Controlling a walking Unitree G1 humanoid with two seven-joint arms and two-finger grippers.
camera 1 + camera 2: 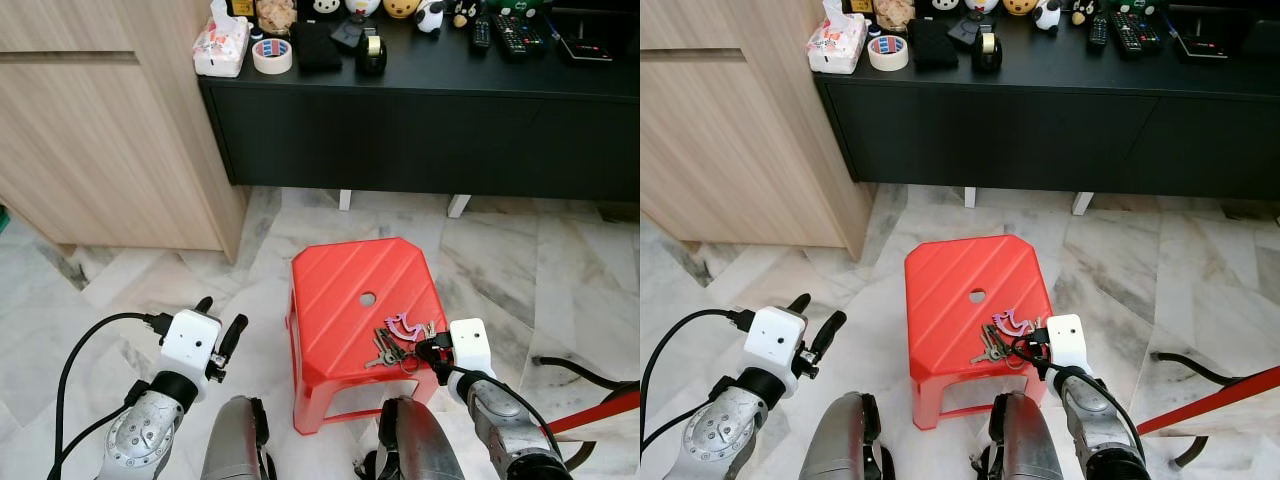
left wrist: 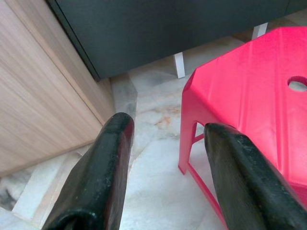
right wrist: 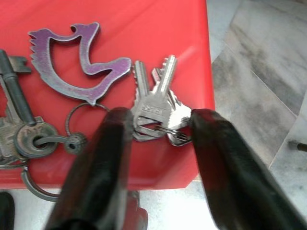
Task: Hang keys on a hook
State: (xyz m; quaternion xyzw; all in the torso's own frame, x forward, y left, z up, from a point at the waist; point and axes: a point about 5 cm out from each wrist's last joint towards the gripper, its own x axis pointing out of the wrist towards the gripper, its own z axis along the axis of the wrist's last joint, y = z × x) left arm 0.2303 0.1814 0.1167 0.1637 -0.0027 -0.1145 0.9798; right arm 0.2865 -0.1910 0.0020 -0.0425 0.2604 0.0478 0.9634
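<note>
Two grippers in view, both open, neither holding anything. Right gripper (image 3: 156,124) is down at the near right edge of the red stool (image 1: 340,275), fingers spread either side of the silver keys (image 3: 158,103) without closing on them. Left gripper (image 2: 165,129) hangs off the stool's left side over the marble floor (image 1: 500,250), fingers apart, idle.

Step in hand looks like the pickup: keys not yet grasped. Next move calls for closing the right fingers on the key heads or ring, then lifting clear and finding a hook; no hook can be made out.

Key bunch (image 1: 398,345) lies flat on the stool top, near-right corner, just short of the edge. Silver keys sit between the right fingertips; the purple bird-shaped fob (image 3: 72,57) and the dark old keys (image 3: 21,120) lie further in on the seat.

Beyond the stool: black cabinet (image 1: 420,130) with tape roll (image 1: 272,56) and remotes (image 1: 505,35) on top, wooden cupboard (image 1: 100,130) to its left.
</note>
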